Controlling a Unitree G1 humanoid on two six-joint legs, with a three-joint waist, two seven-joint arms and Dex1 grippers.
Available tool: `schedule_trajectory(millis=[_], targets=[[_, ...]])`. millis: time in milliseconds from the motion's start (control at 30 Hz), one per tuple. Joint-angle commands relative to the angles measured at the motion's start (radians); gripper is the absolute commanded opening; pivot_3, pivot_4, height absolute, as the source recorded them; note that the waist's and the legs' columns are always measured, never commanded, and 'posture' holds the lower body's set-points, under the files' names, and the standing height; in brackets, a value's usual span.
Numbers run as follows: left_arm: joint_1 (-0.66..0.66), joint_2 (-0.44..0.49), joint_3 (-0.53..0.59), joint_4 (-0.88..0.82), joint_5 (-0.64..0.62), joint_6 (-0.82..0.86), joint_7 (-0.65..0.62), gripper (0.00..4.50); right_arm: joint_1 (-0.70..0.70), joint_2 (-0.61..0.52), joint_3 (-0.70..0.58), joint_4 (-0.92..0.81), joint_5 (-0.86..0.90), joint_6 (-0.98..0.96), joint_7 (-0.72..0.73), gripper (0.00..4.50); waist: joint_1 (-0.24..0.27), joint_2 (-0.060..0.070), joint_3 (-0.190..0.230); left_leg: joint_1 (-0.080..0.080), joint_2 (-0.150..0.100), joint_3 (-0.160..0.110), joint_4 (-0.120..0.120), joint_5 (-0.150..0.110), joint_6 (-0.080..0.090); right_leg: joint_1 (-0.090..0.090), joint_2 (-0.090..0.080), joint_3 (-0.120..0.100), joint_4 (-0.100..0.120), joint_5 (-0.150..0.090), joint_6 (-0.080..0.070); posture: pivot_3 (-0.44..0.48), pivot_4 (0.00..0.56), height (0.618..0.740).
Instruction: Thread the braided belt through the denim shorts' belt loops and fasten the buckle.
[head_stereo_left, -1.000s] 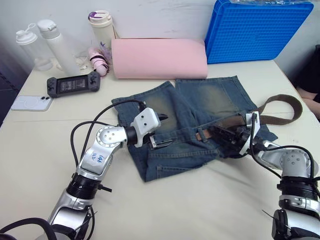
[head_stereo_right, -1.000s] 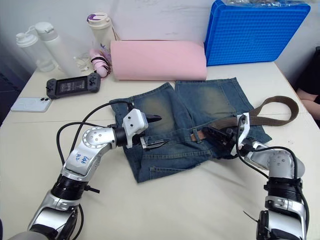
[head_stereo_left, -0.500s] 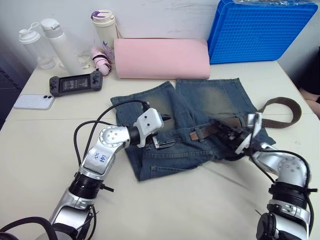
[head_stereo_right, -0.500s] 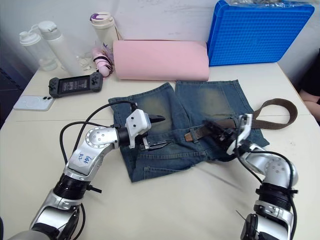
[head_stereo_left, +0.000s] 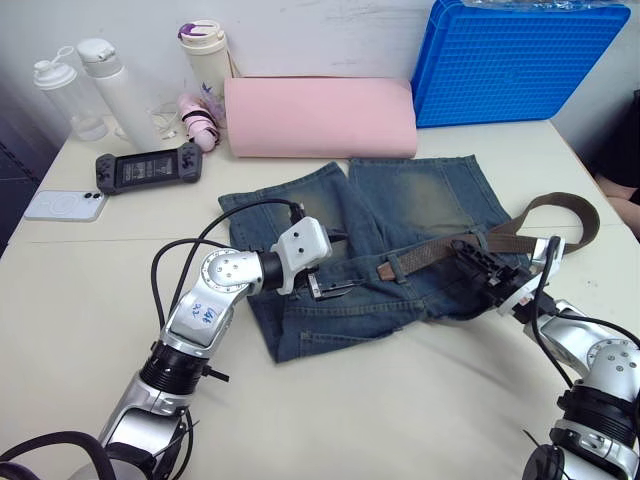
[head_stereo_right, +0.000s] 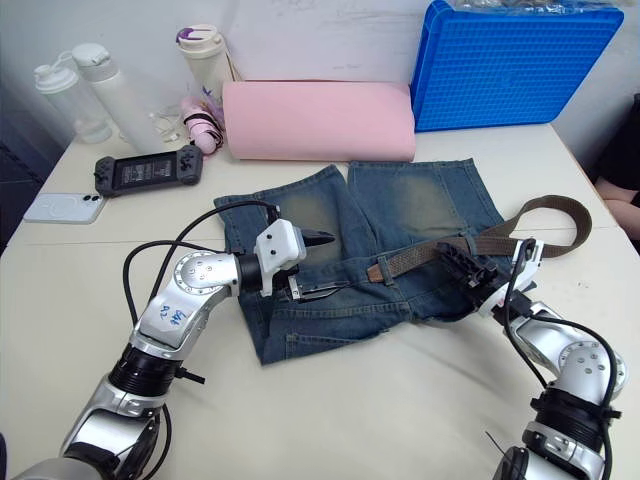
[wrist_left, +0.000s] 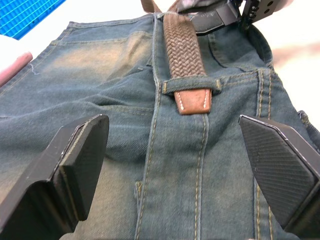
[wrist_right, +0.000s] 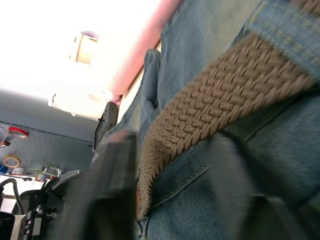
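Observation:
The denim shorts (head_stereo_left: 420, 195) lie flat in the middle of the table. The braided belt (head_stereo_left: 430, 250) runs along the waistband and curves off in a loop over the table on the right (head_stereo_left: 565, 215). Its brown leather tip (wrist_left: 192, 102) pokes out from under one of the belt loops (wrist_left: 192, 85). My left gripper (head_stereo_left: 335, 265) hovers open over the waistband, just left of that tip, with nothing between its fingers. My right gripper (head_stereo_left: 465, 255) is over the belt farther right, its fingers (wrist_right: 117, 190) apart on either side of the strap. The buckle is hidden.
A pink foam roll (head_stereo_left: 320, 115) and a blue crate (head_stereo_left: 520, 60) stand behind the shorts. Bottles (head_stereo_left: 110, 85), a tumbler (head_stereo_left: 205, 55), a game controller (head_stereo_left: 147, 168) and a phone (head_stereo_left: 62, 205) sit at the back left. Bare table (head_stereo_left: 400, 400) lies in front.
My right gripper has drawn back to the right along the belt, while the belt's tip has come farther out through the loop. The left gripper has hardly moved.

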Motion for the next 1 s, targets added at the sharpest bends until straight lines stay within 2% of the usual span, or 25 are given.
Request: schedule_trajectory(millis=[33,333,467,667,1000], targets=[[-0.015,0.005,0.006,-0.020,0.006,-0.021,-0.005,4.50,-0.007,0.005,0.013,-0.011,0.027,-0.011,-0.013,0.06,0.000,0.000,0.000,0.000,0.000,0.000,0.000,0.000,0.000,0.000,0.000,0.000,0.000,0.000,0.000,0.000,0.150,0.740],[-0.002,0.031,-0.021,-0.007,0.073,-0.074,0.000,4.50,0.024,0.070,0.133,-0.091,0.003,-0.007,-0.051,0.06,-0.004,0.000,0.000,0.000,0.001,0.000,0.000,0.000,0.000,0.000,0.001,0.000,0.000,0.000,0.000,0.000,0.150,0.740],[-0.024,0.028,-0.099,0.071,0.222,-0.217,0.057,4.50,0.030,0.117,0.163,-0.126,0.016,-0.021,-0.091,0.06,-0.004,0.000,0.000,0.001,0.001,0.000,0.000,0.000,0.000,0.000,0.001,0.000,0.000,0.000,0.000,0.000,0.150,0.740],[-0.063,0.060,-0.195,0.160,0.422,-0.451,0.113,4.50,0.039,0.113,0.153,-0.127,0.027,-0.033,-0.114,0.06,-0.003,0.000,0.000,0.001,0.001,0.000,-0.001,0.000,0.000,0.000,0.001,0.000,0.000,0.000,0.000,0.000,0.150,0.740],[-0.108,0.028,-0.142,0.221,0.447,-0.627,0.205,4.50,0.069,0.109,0.170,-0.141,0.017,-0.044,-0.115,0.06,-0.002,0.000,0.000,0.001,0.001,0.000,-0.002,0.000,0.000,0.000,0.000,0.000,0.000,0.000,0.000,0.000,0.150,0.740]])
